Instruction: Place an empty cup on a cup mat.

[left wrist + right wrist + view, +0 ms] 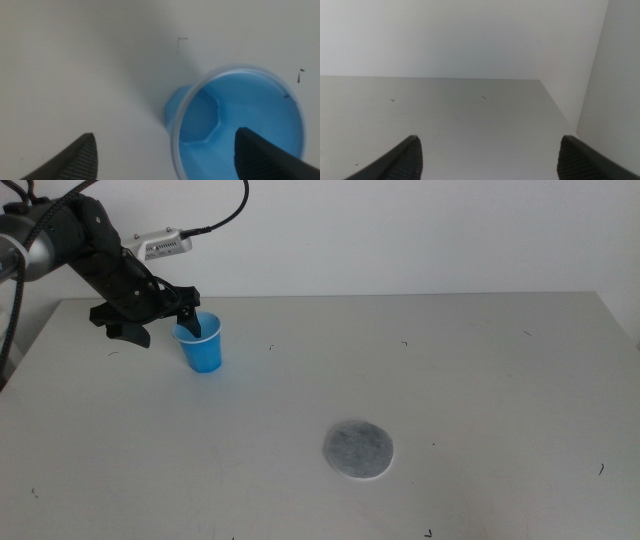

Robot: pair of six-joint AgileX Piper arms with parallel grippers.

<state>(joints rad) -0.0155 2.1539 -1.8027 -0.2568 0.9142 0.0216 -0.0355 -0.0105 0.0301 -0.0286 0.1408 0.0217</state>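
The blue cup (203,350) stands upright and empty on the white table at the back left. My left gripper (163,326) is at its rim with the jaws open: one jaw reaches inside the cup, the other is outside on the cup's left. In the left wrist view the cup (240,115) shows from above, its near wall between the jaws of the left gripper (165,152). The grey round cup mat (358,450) lies flat in the middle front, far from the cup. My right gripper (487,160) is open and empty, out of the middle view.
The table (480,370) carries only a few small dark marks. A white wall rises behind the table's back edge. The right wrist view shows bare table (470,115) and wall.
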